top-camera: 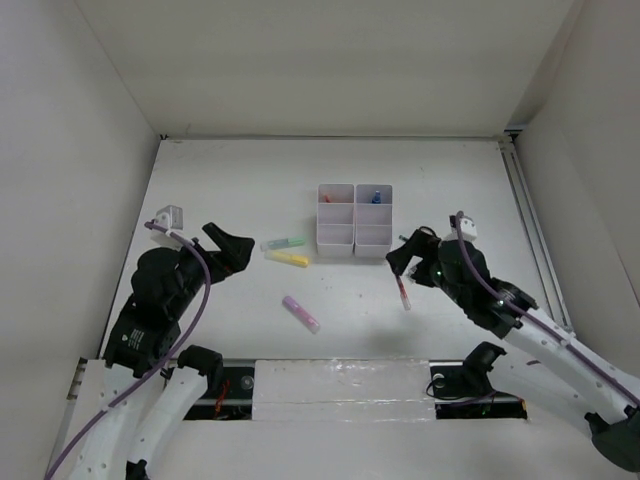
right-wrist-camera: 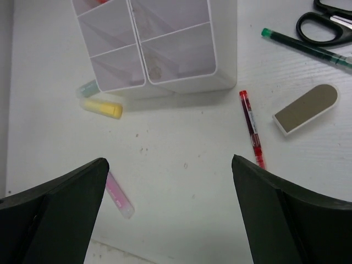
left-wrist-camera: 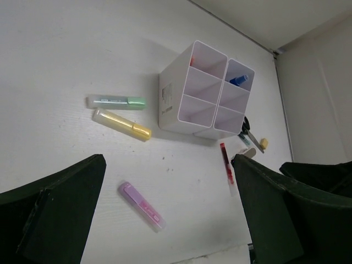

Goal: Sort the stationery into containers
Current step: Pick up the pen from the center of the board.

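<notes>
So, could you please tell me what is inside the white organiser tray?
The organiser tray holds a blue piece in one far compartment, a red item in the other. The other four look empty, though walls hide part of their floors.

No readable txt; sticker on organiser tray looks illegible.
</notes>
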